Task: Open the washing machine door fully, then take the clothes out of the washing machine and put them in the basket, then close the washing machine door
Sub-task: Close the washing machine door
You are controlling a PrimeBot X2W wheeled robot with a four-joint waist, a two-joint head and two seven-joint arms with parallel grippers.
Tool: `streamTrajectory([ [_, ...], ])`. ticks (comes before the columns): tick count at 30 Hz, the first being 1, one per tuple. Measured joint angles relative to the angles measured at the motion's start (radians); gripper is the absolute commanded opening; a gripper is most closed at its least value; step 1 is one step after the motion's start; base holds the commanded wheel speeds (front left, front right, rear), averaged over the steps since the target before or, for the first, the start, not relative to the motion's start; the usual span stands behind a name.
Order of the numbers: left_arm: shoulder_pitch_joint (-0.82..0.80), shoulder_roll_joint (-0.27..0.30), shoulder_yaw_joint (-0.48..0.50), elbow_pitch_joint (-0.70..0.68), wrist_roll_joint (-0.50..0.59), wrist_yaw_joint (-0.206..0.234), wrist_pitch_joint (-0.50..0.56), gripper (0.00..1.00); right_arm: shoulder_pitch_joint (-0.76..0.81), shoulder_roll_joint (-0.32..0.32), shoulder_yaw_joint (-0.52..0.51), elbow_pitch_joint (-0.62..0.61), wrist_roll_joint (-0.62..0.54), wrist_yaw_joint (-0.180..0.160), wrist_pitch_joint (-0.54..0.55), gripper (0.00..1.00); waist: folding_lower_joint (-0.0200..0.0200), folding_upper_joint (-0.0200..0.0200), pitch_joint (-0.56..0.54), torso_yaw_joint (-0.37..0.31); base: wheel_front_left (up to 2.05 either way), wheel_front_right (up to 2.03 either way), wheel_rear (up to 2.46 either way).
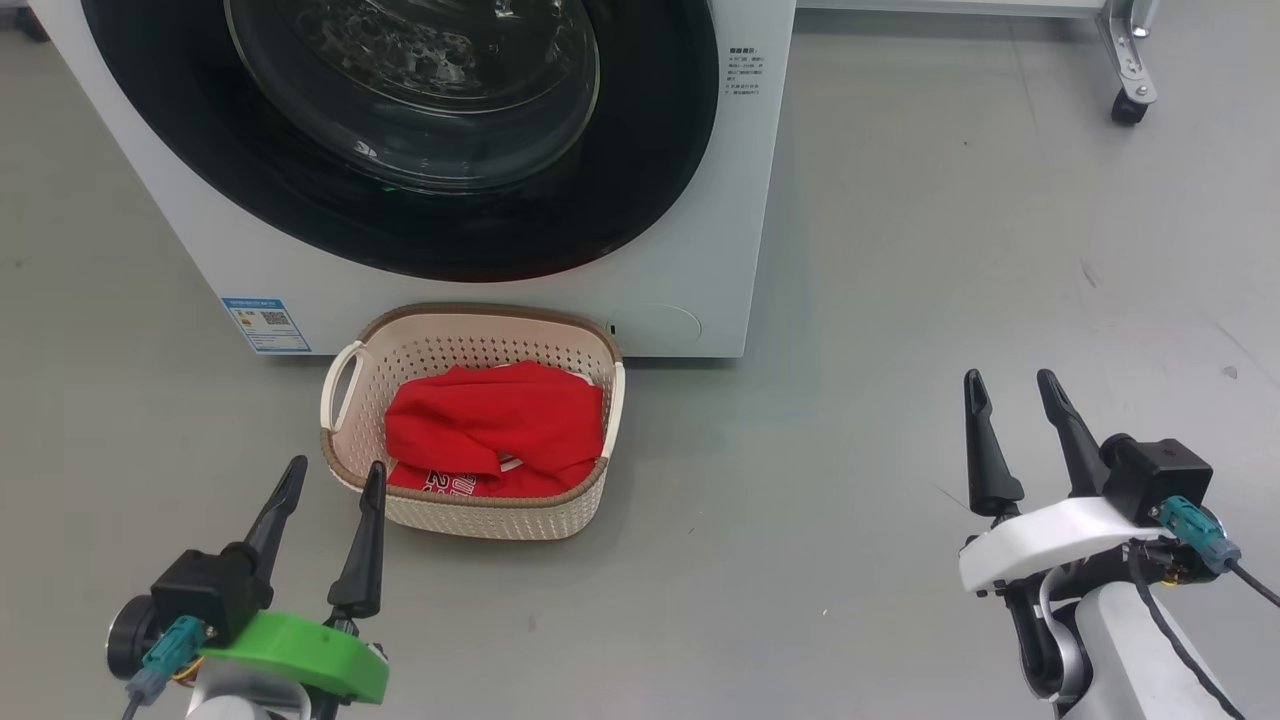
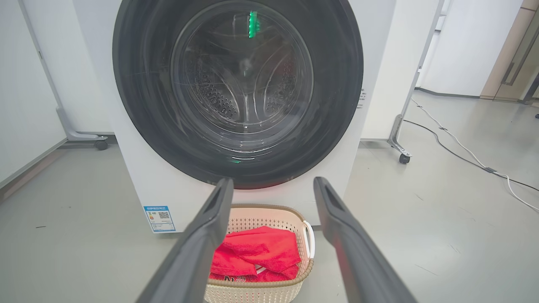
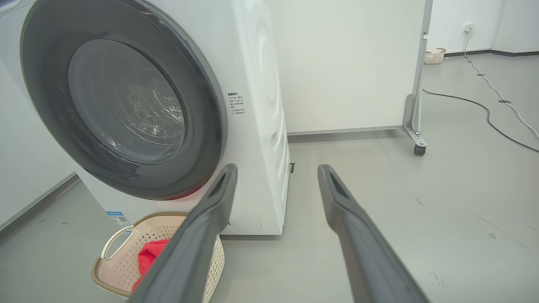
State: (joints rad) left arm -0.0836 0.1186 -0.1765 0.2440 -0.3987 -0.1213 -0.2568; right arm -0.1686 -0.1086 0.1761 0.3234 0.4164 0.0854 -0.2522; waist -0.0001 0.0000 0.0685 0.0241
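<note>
Two end effectors (image 1: pixel 338 465) (image 1: pixel 1009 378) spread, clothes (image 1: pixel 495 425) in basket (image 1: pixel 470 310), door (image 1: pixel 650 150) closed

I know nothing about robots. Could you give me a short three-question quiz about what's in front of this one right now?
1. True or false: the door of the washer is shut.
2. Where are the red clothes? A) in the drum B) in the basket C) on the bare floor
3. Fill the gap: the left tool and the right tool both have their fingers ____ and hold nothing.

Key: 1 true; 2 B; 3 open.
</note>
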Motion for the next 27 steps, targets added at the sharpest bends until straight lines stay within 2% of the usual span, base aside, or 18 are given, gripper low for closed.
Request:
streamTrajectory([
  [27, 0.013, -0.014, 0.015, -0.035, 0.002, 0.000, 0.000, 1.00, 0.083, 0.014, -0.012, -0.095, -0.033, -0.009, 0.000, 1.00, 0.0000, 0.0000, 0.014, 0.009, 0.00, 0.00, 0.00],
])
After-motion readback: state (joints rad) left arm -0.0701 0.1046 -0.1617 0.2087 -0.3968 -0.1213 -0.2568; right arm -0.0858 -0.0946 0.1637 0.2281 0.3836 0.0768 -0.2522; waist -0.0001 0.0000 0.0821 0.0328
